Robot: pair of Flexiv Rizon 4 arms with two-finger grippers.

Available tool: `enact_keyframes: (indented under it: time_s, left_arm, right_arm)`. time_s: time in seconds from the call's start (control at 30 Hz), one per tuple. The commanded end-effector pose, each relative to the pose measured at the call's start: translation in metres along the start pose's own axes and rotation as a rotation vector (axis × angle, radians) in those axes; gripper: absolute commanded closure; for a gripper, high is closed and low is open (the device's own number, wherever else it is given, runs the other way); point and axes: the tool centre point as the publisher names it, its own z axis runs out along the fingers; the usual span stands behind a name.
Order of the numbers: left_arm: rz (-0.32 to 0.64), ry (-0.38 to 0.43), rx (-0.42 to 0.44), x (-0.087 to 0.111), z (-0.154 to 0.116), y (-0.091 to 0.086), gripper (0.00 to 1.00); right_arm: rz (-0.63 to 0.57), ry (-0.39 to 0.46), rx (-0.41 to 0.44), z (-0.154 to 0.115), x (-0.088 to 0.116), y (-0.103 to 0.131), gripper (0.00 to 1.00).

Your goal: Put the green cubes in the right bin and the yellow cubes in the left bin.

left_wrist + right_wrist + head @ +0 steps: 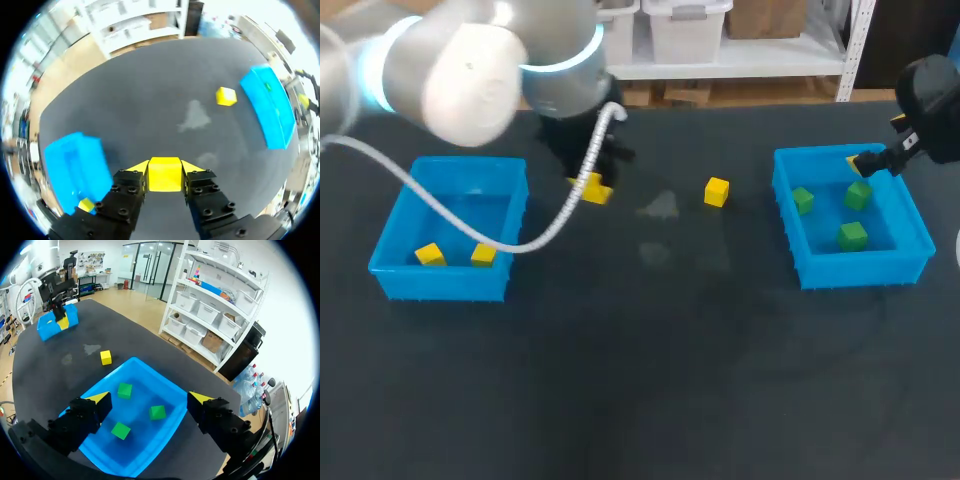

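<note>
The left claw [165, 169] is clamped on a yellow cube [165, 176], one finger against each side face, a grip that should keep it square for the carry. It sits just right of the left bin [470, 166], toward the far side, so the drop looks like a short move left. Two yellow cubes [430, 255] already lie at that bin's near end. A loose yellow cube [716, 191] waits mid-table, yet to be fetched. The right claw [150, 399] hangs spread wide and empty over the right bin [820, 156], where three green cubes [852, 236] lie, so its share looks finished.
</note>
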Motion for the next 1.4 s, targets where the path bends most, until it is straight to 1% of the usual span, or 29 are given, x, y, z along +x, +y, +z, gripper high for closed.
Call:
enact_keyframes:
  time_s: [0.03,0.13,0.2,0.3,0.43,0.57,0.6,0.63,0.67,0.73,0.87,1.07,1.13,1.2,1.27,1.4]
  left_arm:
    - [-0.09,-0.127,-0.031,0.048,-0.024,0.041,1.0]
    - [-0.176,-0.128,-0.059,0.067,-0.027,0.066,1.0]
    - [-0.231,-0.129,-0.073,0.08,-0.032,0.077,1.0]
    - [-0.289,-0.126,-0.094,0.099,-0.035,0.093,1.0]
    - [-0.369,-0.118,-0.116,0.123,-0.035,0.109,1.0]
    - [-0.409,-0.08,-0.134,0.141,-0.028,0.116,1.0]
    - [-0.407,-0.06,-0.14,0.144,-0.025,0.117,0.89]
    - [-0.407,-0.048,-0.138,0.147,-0.022,0.116,0.09]
    - [-0.411,-0.047,-0.131,0.149,-0.02,0.116,0.0]
    - [-0.412,-0.043,-0.126,0.15,-0.017,0.117,0.0]
    - [-0.371,-0.052,-0.11,0.137,-0.018,0.114,0.0]
    - [-0.268,-0.114,-0.09,0.091,-0.03,0.101,0.0]
    - [-0.224,-0.149,-0.077,0.074,-0.034,0.093,0.0]
    - [-0.179,-0.199,-0.037,0.054,-0.035,0.082,0.0]
    - [-0.13,-0.242,0.01,0.037,-0.034,0.067,0.0]
    - [-0.021,-0.249,0.065,0.005,-0.024,0.029,0.0]
  right_arm:
    - [0.001,0.001,0.0,-0.001,0.0,0.0,0.0]
    - [0.001,0.001,0.0,-0.001,0.0,0.0,0.0]
    - [0.001,0.001,0.0,-0.001,0.0,0.0,0.0]
    - [0.001,0.001,0.0,-0.001,0.0,0.0,0.0]
    - [0.001,0.001,0.0,-0.001,0.0,0.0,0.0]
    - [0.001,0.001,0.0,-0.001,0.0,0.0,0.0]
    - [0.001,0.001,0.0,-0.001,0.0,0.0,0.0]
    - [0.001,0.001,0.0,-0.001,0.0,0.0,0.0]
    - [0.001,0.001,0.0,-0.001,0.0,0.0,0.0]
    - [0.001,0.001,0.0,-0.001,0.0,0.0,0.0]
    - [0.001,0.001,0.0,-0.001,0.0,0.0,0.0]
    - [0.001,0.001,0.0,-0.001,0.0,0.0,0.0]
    - [0.001,0.001,0.0,-0.001,0.0,0.0,0.0]
    - [0.001,0.001,0.0,-0.001,0.0,0.0,0.0]
    - [0.001,0.001,0.0,-0.001,0.0,0.0,0.0]
    - [0.001,0.001,0.0,-0.001,0.0,0.0,0.0]
